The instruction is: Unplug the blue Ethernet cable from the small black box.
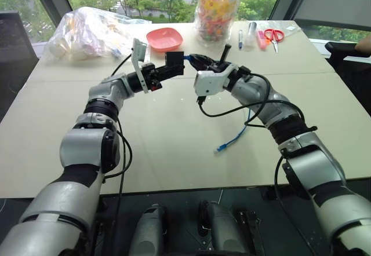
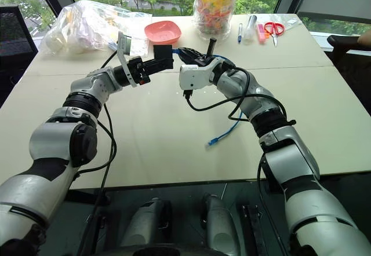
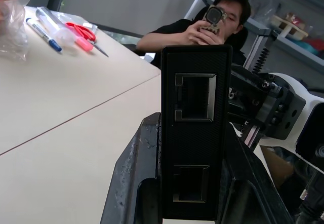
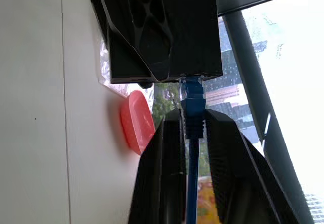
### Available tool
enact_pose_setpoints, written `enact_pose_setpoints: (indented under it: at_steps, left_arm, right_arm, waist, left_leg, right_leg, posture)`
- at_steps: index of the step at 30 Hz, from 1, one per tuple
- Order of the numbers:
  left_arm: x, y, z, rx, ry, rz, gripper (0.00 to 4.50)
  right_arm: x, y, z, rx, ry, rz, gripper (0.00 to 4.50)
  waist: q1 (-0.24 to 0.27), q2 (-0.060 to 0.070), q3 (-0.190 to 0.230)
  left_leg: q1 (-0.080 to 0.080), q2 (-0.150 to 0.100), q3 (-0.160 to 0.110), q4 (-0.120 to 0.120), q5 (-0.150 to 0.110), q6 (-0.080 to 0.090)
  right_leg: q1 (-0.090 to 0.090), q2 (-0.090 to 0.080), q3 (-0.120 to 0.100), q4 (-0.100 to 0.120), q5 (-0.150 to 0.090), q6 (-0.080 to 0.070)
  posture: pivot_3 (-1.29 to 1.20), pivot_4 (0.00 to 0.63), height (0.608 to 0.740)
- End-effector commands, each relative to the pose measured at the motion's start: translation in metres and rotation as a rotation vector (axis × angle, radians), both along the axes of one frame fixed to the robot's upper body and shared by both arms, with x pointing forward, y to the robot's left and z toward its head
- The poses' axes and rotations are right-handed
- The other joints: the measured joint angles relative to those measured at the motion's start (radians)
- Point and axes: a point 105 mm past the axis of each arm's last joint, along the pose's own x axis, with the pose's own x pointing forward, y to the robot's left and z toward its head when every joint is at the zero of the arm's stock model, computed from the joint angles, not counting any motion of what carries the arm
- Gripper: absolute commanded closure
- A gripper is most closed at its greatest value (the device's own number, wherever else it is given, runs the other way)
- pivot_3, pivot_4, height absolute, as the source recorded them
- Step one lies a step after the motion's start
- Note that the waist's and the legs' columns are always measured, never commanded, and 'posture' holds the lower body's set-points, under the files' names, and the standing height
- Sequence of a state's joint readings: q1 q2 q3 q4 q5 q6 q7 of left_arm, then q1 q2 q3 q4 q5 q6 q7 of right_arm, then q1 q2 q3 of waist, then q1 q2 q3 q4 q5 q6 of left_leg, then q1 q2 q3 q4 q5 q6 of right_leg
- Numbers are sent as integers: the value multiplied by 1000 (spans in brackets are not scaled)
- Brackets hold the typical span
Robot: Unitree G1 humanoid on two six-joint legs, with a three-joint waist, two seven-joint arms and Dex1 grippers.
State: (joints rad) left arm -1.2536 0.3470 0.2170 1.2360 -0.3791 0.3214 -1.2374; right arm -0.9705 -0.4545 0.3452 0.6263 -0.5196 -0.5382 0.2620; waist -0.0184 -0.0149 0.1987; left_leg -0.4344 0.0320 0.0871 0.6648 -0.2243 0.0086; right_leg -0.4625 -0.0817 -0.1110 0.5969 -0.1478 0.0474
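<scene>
Left tool grips small black box — blue Ethernet cable still plugged

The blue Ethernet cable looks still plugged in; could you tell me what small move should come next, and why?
Probably pull the right end effector straight back from the small black box. The blue Ethernet cable still sits in its socket, its boot between the right fingers, while the left end effector clamps the box above the table.

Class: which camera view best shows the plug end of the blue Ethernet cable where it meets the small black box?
The right wrist view: the blue Ethernet cable runs between the right gripper jaws into the small black box. The eye views show it small; the loose end lies on the table. The left wrist view shows the box's other face.
</scene>
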Motion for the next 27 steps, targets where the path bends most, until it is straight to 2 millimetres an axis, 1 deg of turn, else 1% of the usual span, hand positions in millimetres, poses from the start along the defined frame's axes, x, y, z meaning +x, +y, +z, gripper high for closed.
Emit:
enact_pose_setpoints:
  at_steps: [1, 2, 3, 4, 5, 6, 9, 11, 13, 15, 18, 27]
  left_arm:
    - [-1, 8, 16, -62, -28, -4, 3960]
    - [-3, 9, 16, -83, -16, -16, 3960]
    - [-6, 10, 17, -115, 2, -44, 3960]
    - [-10, 11, 18, -137, 13, -80, 3960]
    - [-13, 11, 18, -151, 20, -106, 3960]
    - [-17, 10, 19, -161, 23, -149, 3960]
    - [-28, 4, 25, -211, 37, -248, 3960]
    - [-33, 1, 29, -244, 43, -288, 3960]
    - [-36, -2, 32, -274, 50, -317, 3960]
    - [-40, -4, 33, -284, 54, -341, 3960]
    - [-45, -11, 28, -264, 59, -374, 3960]
    - [-50, -13, 26, -271, 72, -390, 3960]
  right_arm:
    - [1, -18, 8, 107, 73, -51, 1716]
    - [0, -23, 3, 221, 174, -50, 1186]
    - [-6, -25, -2, 406, 325, -29, 721]
    - [-13, -26, -3, 620, 480, 16, 721]
    - [-20, -25, -3, 750, 589, 59, 721]
    - [-29, -19, -2, 870, 726, 136, 721]
    - [-52, -2, 9, 1092, 1006, 341, 721]
    - [-57, 1, 13, 1227, 1122, 405, 721]
    - [-61, 6, 14, 1292, 1197, 441, 721]
    - [-62, 8, 15, 1340, 1235, 458, 721]
    - [-66, 11, 25, 1413, 1277, 548, 721]
    - [-67, 12, 31, 1468, 1304, 591, 721]
  waist:
    - [1, 0, 0]
    - [2, 0, 0]
    - [4, 0, 0]
    - [3, -1, 0]
    - [3, -1, 0]
    - [2, 0, 0]
    - [0, 0, 0]
    - [3, 0, 0]
    - [4, 0, 0]
    - [5, 0, 0]
    - [5, 0, 0]
    - [5, 0, 0]
  left_leg:
    - [0, 0, 0, 0, 0, 0]
    - [0, 0, 0, 0, 0, 0]
    - [0, 0, 0, 0, 0, 0]
    - [0, 0, -1, 0, 0, 0]
    - [0, 1, -2, 1, 0, 0]
    - [0, 2, -5, 0, 0, 0]
    - [0, 2, -5, 1, 0, 0]
    - [0, 3, -6, 2, 0, 0]
    - [2, 4, -7, 2, 0, 0]
    - [2, 4, -7, 2, 0, 0]
    - [2, 4, -6, 2, 0, 0]
    - [0, 3, -6, 2, 0, 0]
  right_leg:
    - [0, 0, 0, 0, 0, 0]
    - [0, 0, 0, 0, 0, 0]
    - [0, 0, 0, 0, 0, 0]
    - [1, 0, -1, 0, 0, 0]
    - [1, 0, -1, 0, 0, 0]
    - [1, 0, 0, 0, 1, -1]
    - [0, 0, 0, 2, 2, -3]
    - [0, 0, -1, 2, 1, -1]
    - [2, 0, -1, 2, 1, -2]
    - [2, 0, -1, 2, 1, -2]
    - [2, -1, -1, 1, 1, -2]
    - [1, 0, -1, 1, 1, -1]
  posture:
    - [0, 150, 740]
    - [0, 150, 740]
    - [0, 150, 740]
    - [0, 150, 740]
    - [0, 150, 740]
    - [0, 150, 740]
    - [0, 150, 740]
    - [0, 150, 740]
    - [0, 150, 740]
    - [0, 150, 740]
    - [0, 150, 740]
    - [0, 150, 740]
